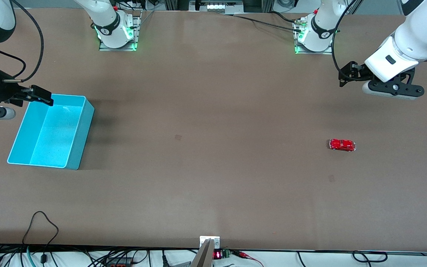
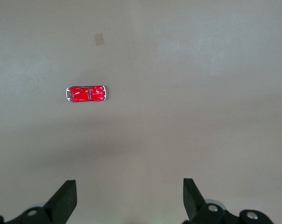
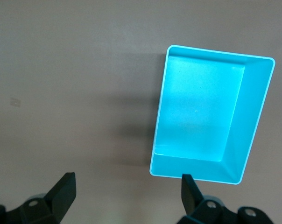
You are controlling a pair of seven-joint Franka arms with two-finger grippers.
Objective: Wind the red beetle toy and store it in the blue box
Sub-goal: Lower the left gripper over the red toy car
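The red beetle toy (image 1: pixel 342 145) stands on the brown table toward the left arm's end; it also shows in the left wrist view (image 2: pixel 86 93). My left gripper (image 1: pixel 346 76) hangs open and empty in the air over bare table, apart from the toy, and its fingers (image 2: pixel 65 198) are spread wide. The blue box (image 1: pixel 82 141) stands open-topped and empty toward the right arm's end; it also shows in the right wrist view (image 3: pixel 247 130). My right gripper (image 1: pixel 42 96) is open and empty over the box's rim nearest the robots' bases, with its fingers (image 3: pixel 64 191) spread wide.
Two small tape marks (image 1: pixel 178 137) (image 1: pixel 331 178) lie flat on the table. The arm bases (image 1: pixel 117 31) (image 1: pixel 315 35) stand along the table's edge farthest from the front camera. Cables and a small device (image 1: pixel 209 244) sit at the nearest edge.
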